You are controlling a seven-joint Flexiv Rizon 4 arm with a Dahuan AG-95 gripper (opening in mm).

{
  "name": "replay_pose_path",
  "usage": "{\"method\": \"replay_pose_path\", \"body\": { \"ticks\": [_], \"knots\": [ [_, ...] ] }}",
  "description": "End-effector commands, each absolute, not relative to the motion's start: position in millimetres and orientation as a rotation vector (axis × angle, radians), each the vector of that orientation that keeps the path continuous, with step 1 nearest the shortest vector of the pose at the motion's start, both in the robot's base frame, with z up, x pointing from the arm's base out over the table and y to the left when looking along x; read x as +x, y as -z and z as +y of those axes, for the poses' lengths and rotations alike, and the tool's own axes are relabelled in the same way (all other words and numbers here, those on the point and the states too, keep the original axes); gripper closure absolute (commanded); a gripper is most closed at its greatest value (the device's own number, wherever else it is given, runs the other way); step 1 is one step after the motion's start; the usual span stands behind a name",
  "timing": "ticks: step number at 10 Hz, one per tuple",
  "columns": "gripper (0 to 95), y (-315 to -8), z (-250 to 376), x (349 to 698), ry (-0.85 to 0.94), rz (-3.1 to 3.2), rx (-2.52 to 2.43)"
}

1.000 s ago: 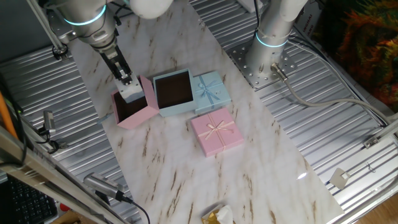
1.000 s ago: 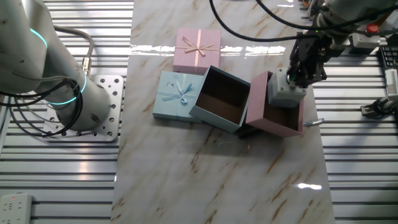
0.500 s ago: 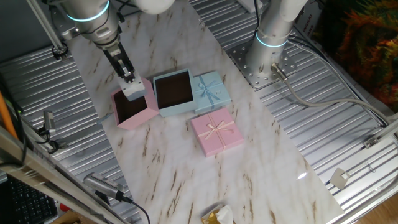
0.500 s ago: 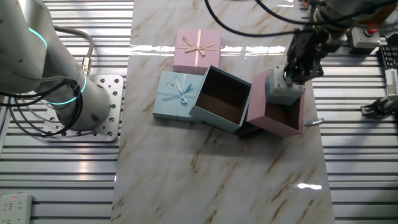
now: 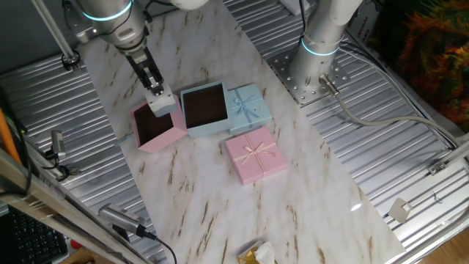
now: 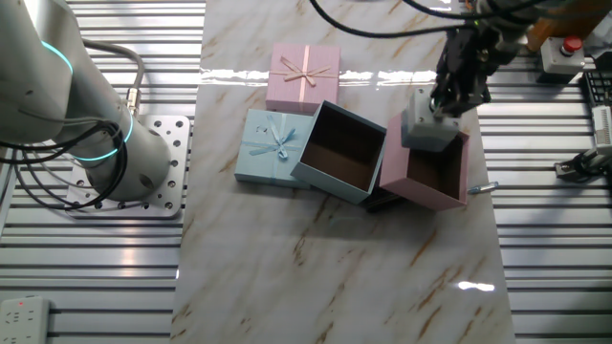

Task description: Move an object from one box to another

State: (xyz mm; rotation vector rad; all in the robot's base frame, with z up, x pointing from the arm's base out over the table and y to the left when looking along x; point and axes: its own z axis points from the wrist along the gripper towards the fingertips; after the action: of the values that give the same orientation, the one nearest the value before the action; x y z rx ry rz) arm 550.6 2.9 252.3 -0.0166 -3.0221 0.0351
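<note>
Small white blocky object (image 5: 163,100) (image 6: 426,130), pale grey-white, boxy; dark green part not visible in either view. Gripper (image 5: 156,91) (image 6: 442,103) closed on object from above, fingers clamping its top. Object held above pink box (image 5: 156,126) (image 6: 426,164), over edge nearest light blue box (image 5: 205,108) (image 6: 341,150). One fixed view shows it overlapping pink rim; other fixed view shows it raised over brown lining. Object's long axis, facing: cannot tell. Boxes touch.
</note>
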Motion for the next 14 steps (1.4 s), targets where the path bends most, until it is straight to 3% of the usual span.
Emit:
{"method": "replay_pose_path", "body": {
  "ticks": [1,14],
  "knots": [
    [95.0,-256,6,544,-0.034,-3.019,-0.043],
    [95.0,-246,-5,459,0.026,-3.024,-0.230]
  ]
}}
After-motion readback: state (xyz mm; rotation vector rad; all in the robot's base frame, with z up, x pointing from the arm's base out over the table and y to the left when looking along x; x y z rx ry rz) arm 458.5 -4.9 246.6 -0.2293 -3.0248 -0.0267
